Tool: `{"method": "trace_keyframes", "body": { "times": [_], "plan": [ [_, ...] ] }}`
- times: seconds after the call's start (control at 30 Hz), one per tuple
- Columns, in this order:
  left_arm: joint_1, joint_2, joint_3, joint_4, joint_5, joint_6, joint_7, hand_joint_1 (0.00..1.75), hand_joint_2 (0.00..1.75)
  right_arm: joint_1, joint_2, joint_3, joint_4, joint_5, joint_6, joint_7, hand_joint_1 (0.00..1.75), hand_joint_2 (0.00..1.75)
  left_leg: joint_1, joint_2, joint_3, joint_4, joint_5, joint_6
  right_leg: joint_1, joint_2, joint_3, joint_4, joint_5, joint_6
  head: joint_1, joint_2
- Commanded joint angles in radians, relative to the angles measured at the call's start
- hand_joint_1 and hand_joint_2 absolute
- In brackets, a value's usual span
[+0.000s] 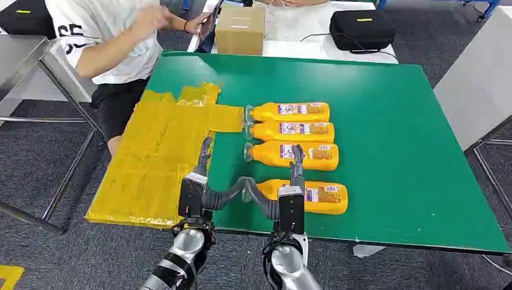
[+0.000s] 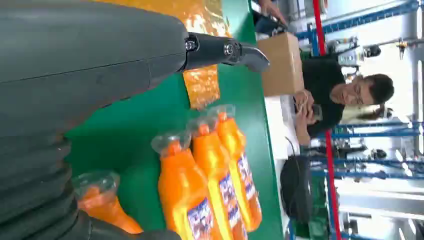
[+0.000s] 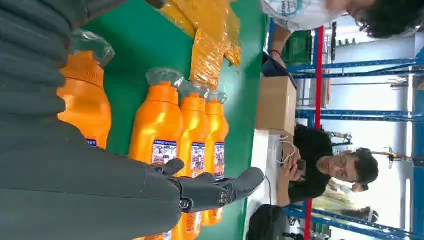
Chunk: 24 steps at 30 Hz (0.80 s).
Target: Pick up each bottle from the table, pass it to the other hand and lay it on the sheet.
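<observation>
Yellow sheet (image 1: 151,163): bare, counter's (image 1: 386,121) left. Left robot hand (image 1: 202,175): fingers apart, empty. Right robot hand (image 1: 294,181): fingers apart, above nearest bottle (image 1: 323,197). Three bottles (image 1: 293,132) beyond. Step: first pickup; next, descend and grip.

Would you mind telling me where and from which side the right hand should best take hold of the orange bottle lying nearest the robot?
Probably across the broad labelled body of the nearest bottle, coming down from above. It lies flat on the green table, cap toward the yellow sheet, and the right hand is above it. The neck is narrower.
</observation>
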Motion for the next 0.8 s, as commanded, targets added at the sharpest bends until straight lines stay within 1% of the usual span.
{"method": "trace_keyframes", "body": {
  "times": [0.03, 0.13, 0.17, 0.23, 0.27, 0.33, 0.37, 0.43, 0.5, 0.53, 0.57, 0.6, 0.67, 0.73, 0.77, 0.8],
  "plan": [
    [-0.013, 0.005, -0.026, 0.042, 0.019, -0.006, 0.004, 0.00, 1.75, 0.036, 0.025, 0.020, 0.041, 0.005, -0.006, 0.002, 0.00, 1.75, 0.002, 0.000, 0.006, -0.001, -0.002, -0.002, 0.002, 0.000, 0.006, -0.002, -0.002, -0.002, 0.000, 0.000],
    [-0.016, 0.009, -0.020, 0.040, 0.032, -0.003, -0.005, 0.00, 1.75, 0.035, 0.024, 0.026, 0.046, 0.010, -0.009, -0.001, 0.00, 1.75, 0.000, 0.000, 0.003, -0.001, -0.001, -0.001, 0.000, 0.000, 0.002, -0.001, -0.001, -0.001, 0.000, 0.000],
    [-0.016, 0.008, -0.023, 0.039, 0.031, -0.004, -0.004, 0.00, 1.75, 0.035, 0.024, 0.026, 0.047, 0.010, -0.009, -0.001, 0.00, 1.75, 0.001, 0.000, 0.005, -0.001, -0.002, -0.001, 0.001, 0.000, 0.005, -0.001, -0.001, -0.002, 0.000, 0.000],
    [-0.012, -0.003, -0.036, 0.041, 0.028, -0.010, -0.005, 0.00, 1.75, 0.035, 0.024, 0.025, 0.047, 0.008, -0.008, 0.000, 0.00, 1.75, 0.001, 0.000, 0.003, -0.001, -0.001, -0.001, 0.001, 0.000, 0.003, -0.001, -0.001, -0.001, 0.000, 0.000],
    [-0.012, -0.007, -0.048, 0.044, 0.029, -0.020, -0.005, 0.00, 1.75, 0.035, 0.022, 0.026, 0.046, 0.008, -0.005, 0.000, 0.00, 1.75, 0.001, 0.000, 0.006, -0.002, -0.002, -0.002, 0.001, 0.000, 0.006, -0.002, -0.002, -0.002, 0.000, 0.000],
    [-0.010, -0.014, -0.055, 0.048, 0.026, -0.013, -0.007, 0.00, 1.75, 0.038, 0.022, 0.030, 0.046, 0.010, -0.007, -0.002, 0.00, 1.75, 0.000, -0.001, 0.003, -0.001, -0.001, -0.001, 0.000, -0.001, 0.003, -0.001, -0.001, -0.001, 0.000, 0.000],
    [-0.011, -0.013, -0.057, 0.049, 0.031, -0.008, -0.008, 0.00, 1.75, 0.039, 0.022, 0.032, 0.044, 0.013, -0.010, -0.003, 0.00, 1.75, 0.001, -0.001, 0.005, -0.001, -0.002, -0.002, 0.001, -0.001, 0.006, -0.002, -0.002, -0.002, 0.000, 0.000],
    [-0.010, -0.005, -0.048, 0.050, 0.035, 0.003, -0.008, 0.00, 1.75, 0.043, 0.020, 0.031, 0.042, 0.014, -0.015, -0.002, 0.00, 1.75, 0.000, 0.000, 0.003, -0.001, -0.001, -0.001, 0.000, 0.000, 0.003, -0.001, -0.001, -0.001, 0.000, 0.000],
    [-0.012, 0.007, -0.034, 0.047, 0.041, 0.014, -0.011, 0.00, 1.75, 0.042, 0.018, 0.029, 0.041, 0.013, -0.014, 0.000, 0.00, 1.75, 0.001, 0.000, 0.005, -0.002, -0.002, -0.002, 0.001, 0.000, 0.005, -0.002, -0.001, -0.002, 0.000, 0.000],
    [-0.013, 0.012, -0.027, 0.045, 0.043, 0.019, -0.013, 0.00, 1.75, 0.042, 0.017, 0.029, 0.042, 0.014, -0.014, 0.000, 0.00, 1.75, 0.001, 0.000, 0.003, -0.001, -0.001, -0.001, 0.001, 0.000, 0.003, -0.001, -0.001, -0.001, 0.000, 0.000],
    [-0.015, 0.017, -0.013, 0.042, 0.051, 0.020, -0.016, 0.00, 1.75, 0.039, 0.017, 0.030, 0.048, 0.019, -0.018, 0.005, 0.00, 1.75, 0.002, 0.000, 0.006, -0.002, -0.002, -0.002, 0.002, 0.000, 0.006, -0.002, -0.002, -0.002, 0.000, 0.000],
    [-0.017, 0.022, -0.007, 0.040, 0.051, 0.022, -0.020, 0.00, 1.75, 0.037, 0.015, 0.031, 0.055, 0.025, -0.020, 0.012, 0.00, 1.75, 0.001, 0.001, 0.005, -0.002, -0.001, -0.002, 0.001, 0.001, 0.005, -0.002, -0.001, -0.002, 0.000, 0.000],
    [-0.018, 0.023, -0.002, 0.039, 0.048, 0.025, -0.023, 0.00, 1.75, 0.035, 0.015, 0.033, 0.063, 0.033, -0.023, 0.016, 0.00, 1.75, 0.001, 0.001, 0.006, -0.002, -0.002, -0.002, 0.002, 0.001, 0.006, -0.002, -0.001, -0.002, 0.000, 0.000],
    [-0.020, 0.025, -0.001, 0.038, 0.049, 0.024, -0.023, 0.00, 1.75, 0.037, 0.014, 0.034, 0.065, 0.033, -0.022, 0.016, 0.00, 1.75, 0.001, 0.000, 0.003, -0.001, -0.001, -0.001, 0.001, 0.000, 0.003, -0.001, 0.000, -0.001, 0.000, 0.000],
    [-0.020, 0.025, -0.001, 0.038, 0.049, 0.024, -0.023, 0.00, 1.75, 0.037, 0.014, 0.034, 0.065, 0.033, -0.022, 0.016, 0.00, 1.75, 0.002, 0.001, 0.006, -0.002, -0.002, -0.002, 0.002, 0.001, 0.006, -0.003, -0.001, -0.002, 0.000, 0.000],
    [-0.020, 0.025, -0.001, 0.038, 0.049, 0.024, -0.023, 0.00, 1.75, 0.037, 0.014, 0.034, 0.065, 0.033, -0.022, 0.016, 0.00, 1.75, 0.001, 0.000, 0.004, -0.002, -0.001, -0.001, 0.001, 0.000, 0.004, -0.002, -0.001, -0.002, 0.000, 0.000]
  ]
}}
